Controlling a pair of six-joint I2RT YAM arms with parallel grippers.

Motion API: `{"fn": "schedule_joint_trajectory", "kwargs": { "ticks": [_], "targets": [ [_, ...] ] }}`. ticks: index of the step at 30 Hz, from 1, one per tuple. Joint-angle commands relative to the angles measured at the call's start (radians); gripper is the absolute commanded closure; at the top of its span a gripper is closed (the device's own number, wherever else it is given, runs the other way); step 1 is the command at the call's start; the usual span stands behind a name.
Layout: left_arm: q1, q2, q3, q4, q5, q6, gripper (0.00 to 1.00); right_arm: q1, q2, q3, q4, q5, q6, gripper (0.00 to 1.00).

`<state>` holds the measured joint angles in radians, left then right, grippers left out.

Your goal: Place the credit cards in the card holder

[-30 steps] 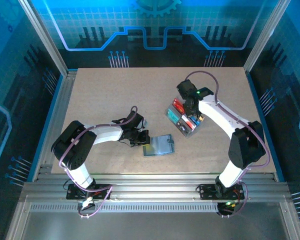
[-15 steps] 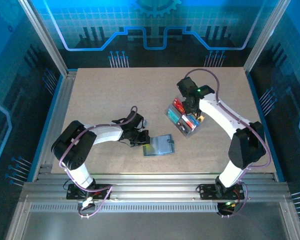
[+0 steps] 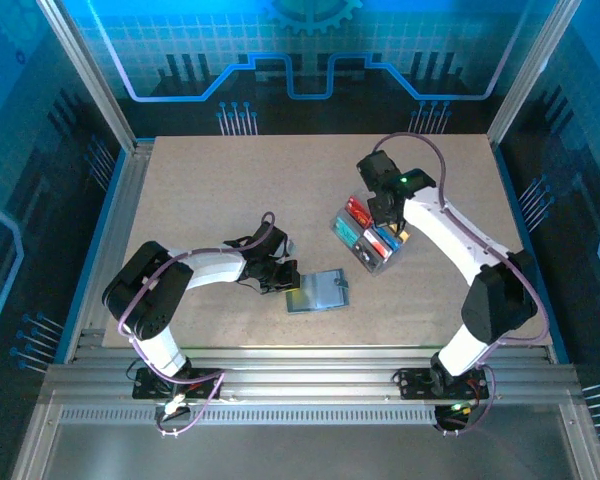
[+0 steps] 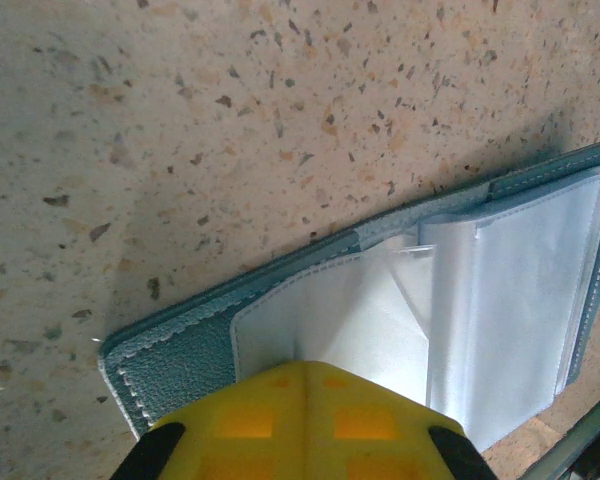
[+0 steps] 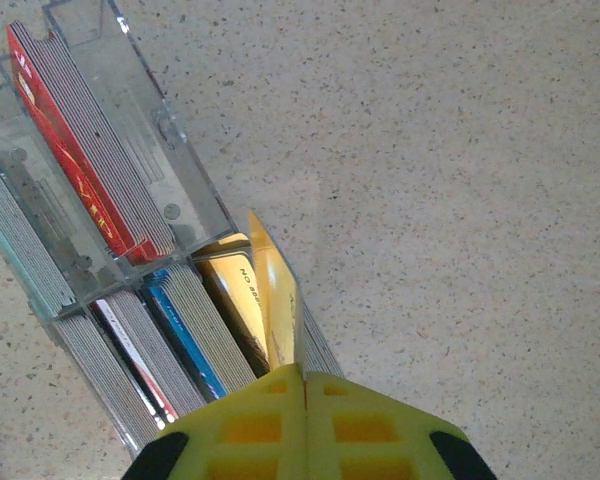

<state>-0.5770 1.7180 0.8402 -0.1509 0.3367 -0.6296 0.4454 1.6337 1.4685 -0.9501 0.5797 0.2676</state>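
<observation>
The card holder [image 3: 318,290] lies open on the table, slate-blue leather [image 4: 175,345] with pale clear sleeves [image 4: 500,290] inside. My left gripper [image 4: 305,366] is shut at its left edge, pinching an inner sleeve that rises in a crease from the fingertips. The credit cards stand on edge in a clear tray [image 5: 170,130]: red ones [image 5: 70,150], blue ones [image 5: 185,330], yellow ones [image 5: 230,290]. My right gripper [image 5: 303,370] is shut on one yellow card [image 5: 275,285], held upright just above the tray's near compartment. From above, the right gripper [image 3: 385,222] hovers over the tray [image 3: 368,262].
The speckled tabletop [image 3: 210,190] is bare to the far left and right of the tray. Metal frame rails [image 3: 120,210] border the table's sides and near edge. The tray sits just beyond and to the right of the card holder.
The right wrist has risen slightly, over the tray, its jaws staying shut on the yellow card. The left arm and the card holder have not moved.
</observation>
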Motion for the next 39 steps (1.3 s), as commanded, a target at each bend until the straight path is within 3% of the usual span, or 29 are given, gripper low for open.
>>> {"fn": "schedule_joint_trajectory", "kwargs": {
  "ticks": [1,7,15,22,29,39],
  "targets": [
    [-0.003,0.013,-0.021,-0.016,0.004,-0.019,1.0,0.016,-0.039,0.04,-0.018,0.067,-0.01,1.0],
    [-0.002,-0.005,-0.029,-0.016,0.007,-0.014,1.0,0.099,-0.096,0.034,0.006,0.014,-0.002,1.0],
    [-0.002,-0.047,-0.037,-0.036,0.002,0.013,1.0,0.172,-0.285,-0.217,0.277,-0.447,0.109,1.0],
    [-0.003,-0.078,-0.053,-0.032,0.004,0.027,1.0,0.177,-0.351,-0.473,0.551,-0.73,0.219,1.0],
    [-0.004,-0.068,-0.053,-0.027,0.01,0.027,1.0,0.177,-0.325,-0.664,0.784,-0.863,0.283,1.0],
    [-0.003,-0.06,-0.05,-0.038,0.001,0.029,1.0,0.167,-0.217,-0.795,1.028,-0.918,0.355,1.0]
  ]
}}
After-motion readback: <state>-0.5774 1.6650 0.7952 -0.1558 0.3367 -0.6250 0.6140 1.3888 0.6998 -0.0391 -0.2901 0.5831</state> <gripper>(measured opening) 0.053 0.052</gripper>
